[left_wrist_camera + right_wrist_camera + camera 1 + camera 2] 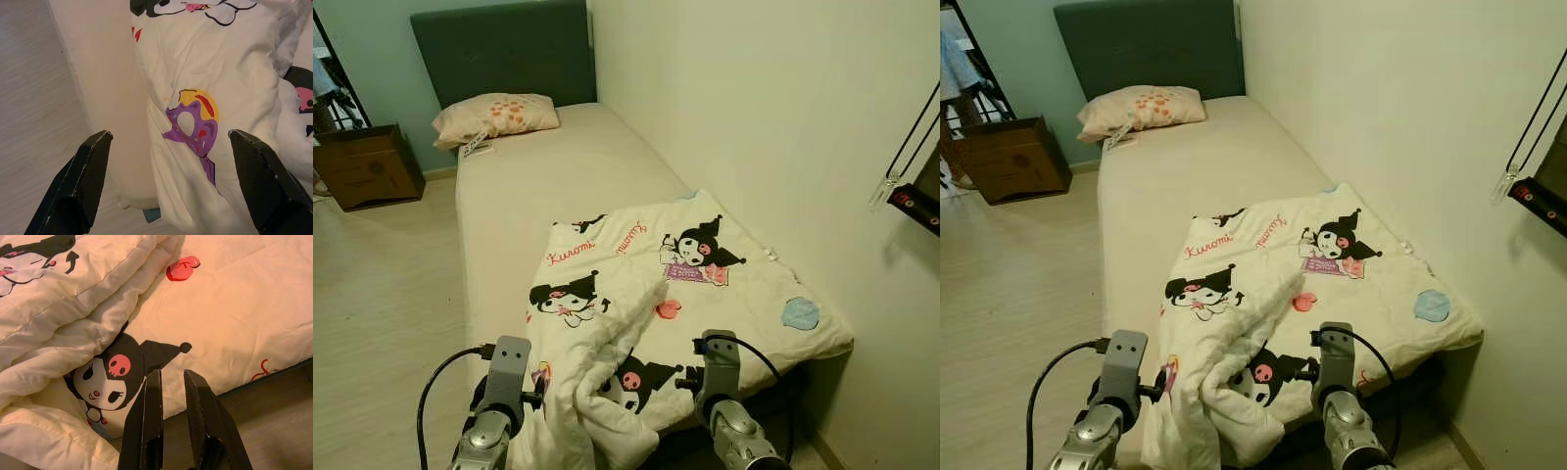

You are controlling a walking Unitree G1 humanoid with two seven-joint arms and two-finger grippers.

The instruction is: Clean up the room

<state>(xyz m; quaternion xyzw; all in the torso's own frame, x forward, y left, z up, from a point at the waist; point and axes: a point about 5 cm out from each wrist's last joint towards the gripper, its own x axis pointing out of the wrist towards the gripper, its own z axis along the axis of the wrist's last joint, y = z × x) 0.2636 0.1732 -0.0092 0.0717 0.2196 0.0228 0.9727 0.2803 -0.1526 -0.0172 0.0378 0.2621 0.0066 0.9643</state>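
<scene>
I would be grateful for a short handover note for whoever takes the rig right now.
Left gripper: jaws wide open, facing the blanket's hanging fold at the bed's near left corner, holding nothing.
Right gripper: jaws nearly closed, empty, above the blanket's foot edge.
Blanket: partly spread over the foot of the bed, its near left part bunched and drooping off.
Pillow: at the headboard.
Left: spread the blanket flat.

A single bed (558,166) stands along the pale right wall (754,108), its dark teal headboard (509,49) at the far end against a light blue wall (372,49). Pale wood-look floor (382,294) spreads to the left. A brown cardboard box (367,166) sits on the floor at the far left, near the headboard. Lighting is warm and dim.
</scene>
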